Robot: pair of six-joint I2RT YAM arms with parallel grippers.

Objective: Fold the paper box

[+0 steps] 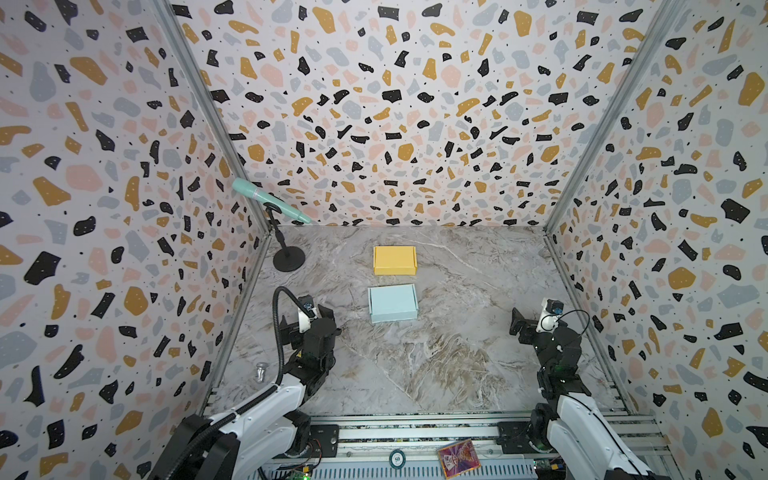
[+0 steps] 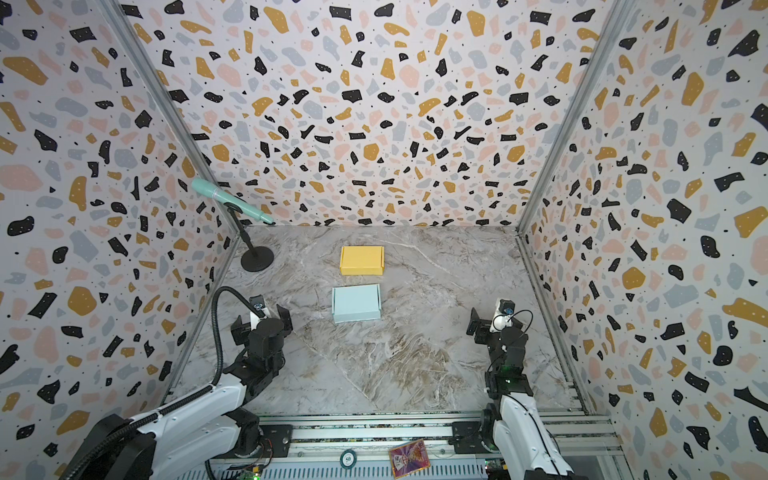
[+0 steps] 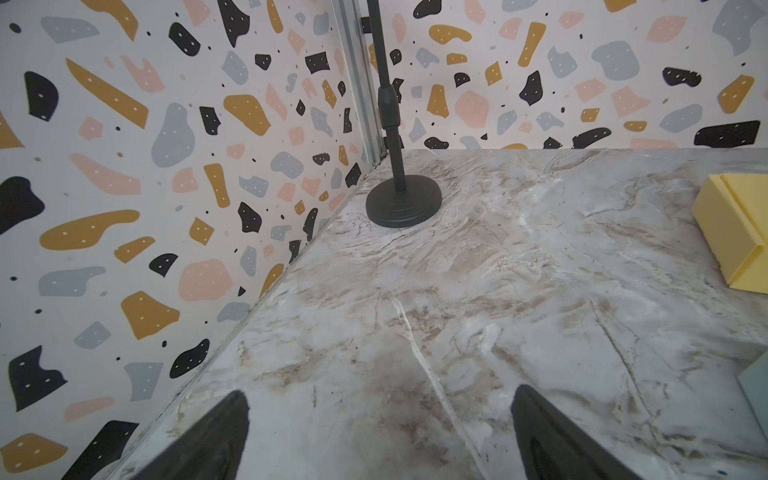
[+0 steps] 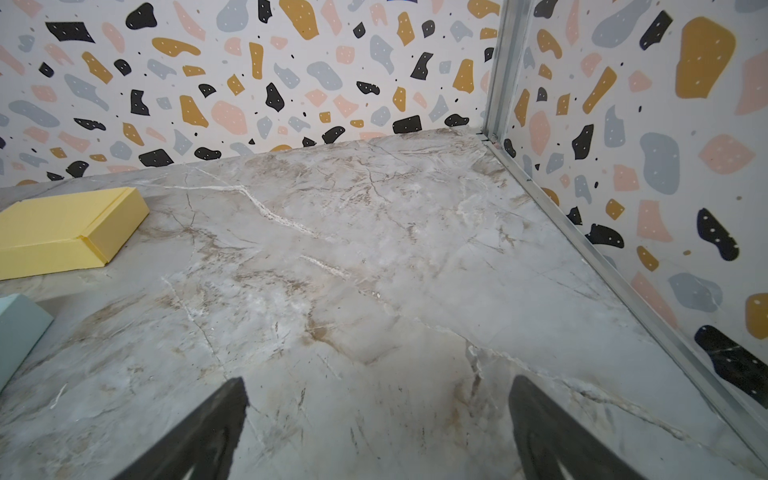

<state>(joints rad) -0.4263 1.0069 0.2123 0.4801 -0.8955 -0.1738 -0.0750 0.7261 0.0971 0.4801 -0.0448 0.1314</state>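
**Two folded boxes on the bench, both hands open and apart from them**

The blue box (image 1: pixel 392 303) lies flat in the middle of the bench (image 1: pixel 457 361), with its lid down. In both top views it sits roughly midway between the two arms and a little ahead of them. The yellow box (image 1: pixel 394 260) lies just behind it, nearer the back wall, also closed. A strip of bare marble separates the two, and their edges run nearly parallel.

The left hand (image 3: pixel 380 397) is open, its two dark fingers spread wide over bare bench, with nothing between them. It points toward the rear left corner. From its wrist view the yellow box (image 3: pixel 731 232) and a corner of the blue box (image 3: pixel 758 395) show at the edge of the frame, well clear of the fingers.

The right hand (image 4: pixel 378 383) is open as well and holds nothing. It hovers over bare marble near the right wall. Both boxes sit off to one side in its wrist view.

A black stand (image 1: pixel 289 258) is in the rear left corner, carrying a green mic (image 1: pixel 266 201) tilted toward the bench. On the front rail lie a card (image 1: pixel 458 459) and a round token (image 1: pixel 397 458).
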